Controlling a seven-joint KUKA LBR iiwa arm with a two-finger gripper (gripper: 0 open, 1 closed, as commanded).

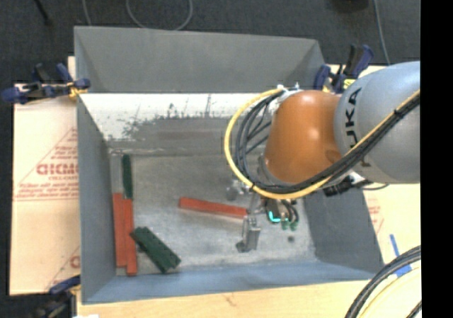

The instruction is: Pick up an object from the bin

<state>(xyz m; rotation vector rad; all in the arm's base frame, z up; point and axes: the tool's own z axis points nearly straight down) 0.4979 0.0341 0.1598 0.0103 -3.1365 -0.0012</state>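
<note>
Gripper (248, 236) is down on the bin (212, 69) floor, lower centre-right of the frame, under the orange wrist cover (301, 136) and its cable loops (237, 146). Can't tell if it's spread or pressed together, the view doesn't resolve it.

Nearest thing: a thin red stick (211, 207) lying flat mid-floor and slanting down to the right. Its right end runs up to the gripper body. Can't tell if it's pinched.

The rest is well apart along the left wall:
- dark green stick (127, 175)
- long red bar (124, 233) below it
- dark green block (156, 249) angled beside the bar's lower end
</note>
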